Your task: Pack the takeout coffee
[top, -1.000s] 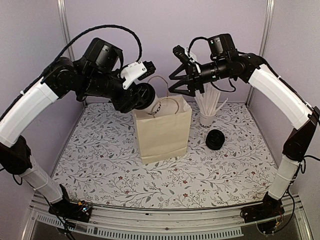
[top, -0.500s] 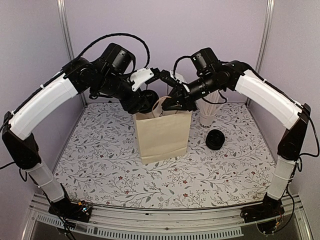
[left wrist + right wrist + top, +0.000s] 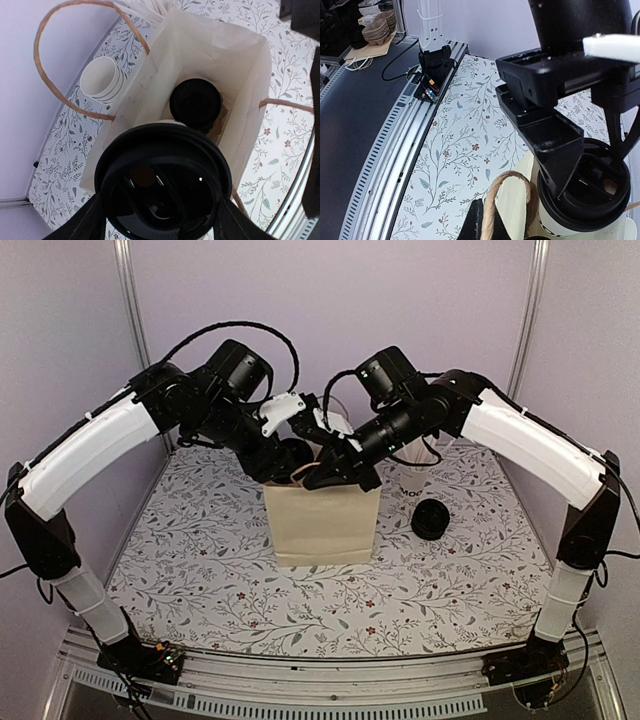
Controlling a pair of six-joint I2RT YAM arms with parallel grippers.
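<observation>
While the left gripper (image 3: 297, 452) clamps a lidded cup (image 3: 162, 182) just above the bag's (image 3: 322, 520) open mouth, a second cup (image 3: 196, 104), black-lidded too, stands inside. The right gripper (image 3: 335, 468) sits at the bag's rim beside a handle (image 3: 502, 200); whether it grips cannot be told. Neither cup shows readable lettering. A loose lid (image 3: 432, 520) lies on the surface (image 3: 200, 570).

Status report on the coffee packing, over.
Left gripper shut on lidded cup above open bag. Second cup already inside. Right gripper at bag's mouth, grip unclear. Nothing seen blocking.
</observation>
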